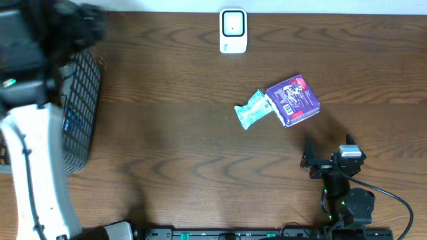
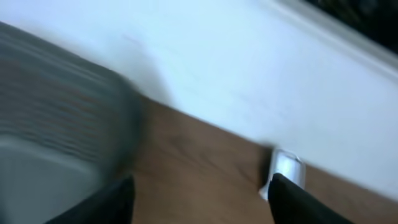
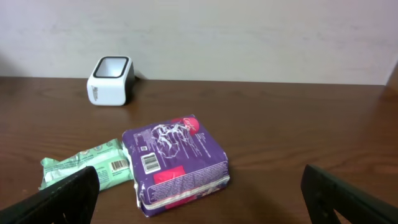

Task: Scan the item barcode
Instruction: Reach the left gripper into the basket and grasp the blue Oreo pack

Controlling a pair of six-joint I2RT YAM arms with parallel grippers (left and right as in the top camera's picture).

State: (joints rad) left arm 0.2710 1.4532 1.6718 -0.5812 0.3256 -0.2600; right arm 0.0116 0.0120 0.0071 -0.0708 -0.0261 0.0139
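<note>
A purple package (image 3: 177, 165) is seen on the wooden table (image 3: 298, 118), barcode upward, abutted on its left by a green packet (image 3: 87, 165). A white scanner (image 3: 111, 81) is noted behind, near the wall. The right gripper (image 3: 200, 174) is held wide.

Purple package (image 3: 177, 162): white print, pink panel. Mint-green packet (image 3: 87, 167). White barcode scanner (image 3: 111, 81): dark window. Dark-brown wood-grain table (image 1: 173, 133). Black mesh basket (image 1: 83, 110).

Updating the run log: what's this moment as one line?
left gripper open, empty; right gripper open, empty; purple pack on table beside green pack; scanner at far edge
</note>
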